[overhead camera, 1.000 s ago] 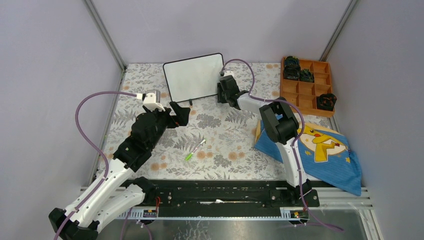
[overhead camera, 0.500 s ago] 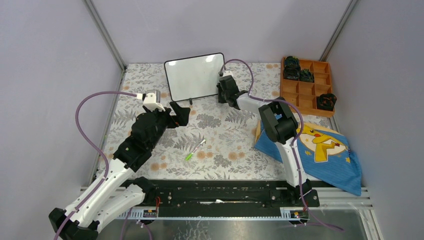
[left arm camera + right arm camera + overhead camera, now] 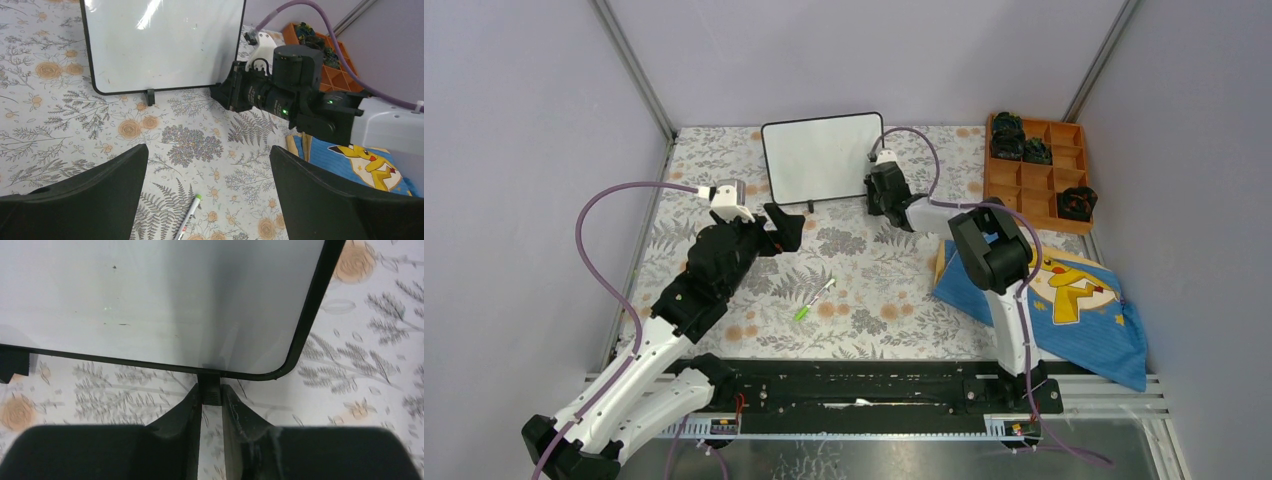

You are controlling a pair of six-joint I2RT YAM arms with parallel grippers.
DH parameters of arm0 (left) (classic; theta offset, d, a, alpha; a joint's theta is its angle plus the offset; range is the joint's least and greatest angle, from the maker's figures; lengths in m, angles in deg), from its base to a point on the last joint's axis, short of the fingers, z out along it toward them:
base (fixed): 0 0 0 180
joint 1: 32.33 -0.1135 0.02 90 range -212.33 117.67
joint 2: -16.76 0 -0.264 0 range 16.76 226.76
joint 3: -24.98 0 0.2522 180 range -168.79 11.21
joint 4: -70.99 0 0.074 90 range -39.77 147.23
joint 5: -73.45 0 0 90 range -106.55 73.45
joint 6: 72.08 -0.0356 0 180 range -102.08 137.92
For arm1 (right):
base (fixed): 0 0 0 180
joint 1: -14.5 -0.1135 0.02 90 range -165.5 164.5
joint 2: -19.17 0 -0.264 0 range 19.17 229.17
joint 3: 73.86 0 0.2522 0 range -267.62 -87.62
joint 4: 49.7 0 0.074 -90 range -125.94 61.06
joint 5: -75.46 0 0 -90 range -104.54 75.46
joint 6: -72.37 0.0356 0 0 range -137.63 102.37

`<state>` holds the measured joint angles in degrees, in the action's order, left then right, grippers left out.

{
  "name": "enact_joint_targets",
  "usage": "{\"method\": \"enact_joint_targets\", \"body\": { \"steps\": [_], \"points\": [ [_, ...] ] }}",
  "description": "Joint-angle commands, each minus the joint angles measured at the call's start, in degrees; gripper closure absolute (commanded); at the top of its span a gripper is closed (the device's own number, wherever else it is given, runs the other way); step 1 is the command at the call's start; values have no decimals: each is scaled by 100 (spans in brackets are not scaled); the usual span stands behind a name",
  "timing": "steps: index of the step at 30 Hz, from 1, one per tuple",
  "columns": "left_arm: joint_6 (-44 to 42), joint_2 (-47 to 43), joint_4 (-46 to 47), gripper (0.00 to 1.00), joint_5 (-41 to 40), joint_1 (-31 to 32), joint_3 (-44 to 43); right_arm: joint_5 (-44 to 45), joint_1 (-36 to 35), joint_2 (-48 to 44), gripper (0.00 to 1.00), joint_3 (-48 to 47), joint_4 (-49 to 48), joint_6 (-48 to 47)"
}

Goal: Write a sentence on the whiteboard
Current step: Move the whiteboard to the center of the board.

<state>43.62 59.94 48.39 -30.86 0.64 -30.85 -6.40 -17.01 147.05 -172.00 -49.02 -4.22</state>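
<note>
The whiteboard (image 3: 822,156) stands upright at the back of the table, white with a thin black frame, and its face (image 3: 162,42) is blank; no sentence shows on it. My right gripper (image 3: 211,393) is shut on the whiteboard's small black right foot (image 3: 210,390), just under the board's lower right corner (image 3: 285,367). In the top view that gripper (image 3: 876,188) sits at the board's right edge. My left gripper (image 3: 207,160) is open and empty, hovering over the table in front of the board. A green-capped marker (image 3: 814,299) lies on the table, its green cap (image 3: 197,198) below the open left fingers.
An orange compartment tray (image 3: 1036,195) with dark objects stands at the back right. A blue cartoon cloth (image 3: 1084,325) lies at the right, partly under the right arm. The table has a floral cover (image 3: 884,300). Grey walls enclose the sides and back.
The right gripper closed onto the whiteboard's right foot and shifted the board to the right, turning it squarer to the camera. The left arm and the marker have not moved.
</note>
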Motion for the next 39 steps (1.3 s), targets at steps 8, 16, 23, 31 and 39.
{"method": "enact_joint_targets", "body": {
  "steps": [8,16,23,31,39],
  "points": [
    [-86,-13,253,1,-67,5,42,467,-238,-1632,100,2130,-207,-189],
    [42,5,251,1,-273,6,154,735,-666,-2866,100,3716,-270,12],
    [510,485,-302,1,-1002,3,-88,803,-831,-3654,100,4716,-318,221],
    [1379,1300,-1329,38,-1614,-424,-539,840,-833,-4093,100,5035,-389,208],
    [1584,1986,-988,100,-701,-1233,-252,712,-831,-4203,100,5152,-538,206]
  ]
}}
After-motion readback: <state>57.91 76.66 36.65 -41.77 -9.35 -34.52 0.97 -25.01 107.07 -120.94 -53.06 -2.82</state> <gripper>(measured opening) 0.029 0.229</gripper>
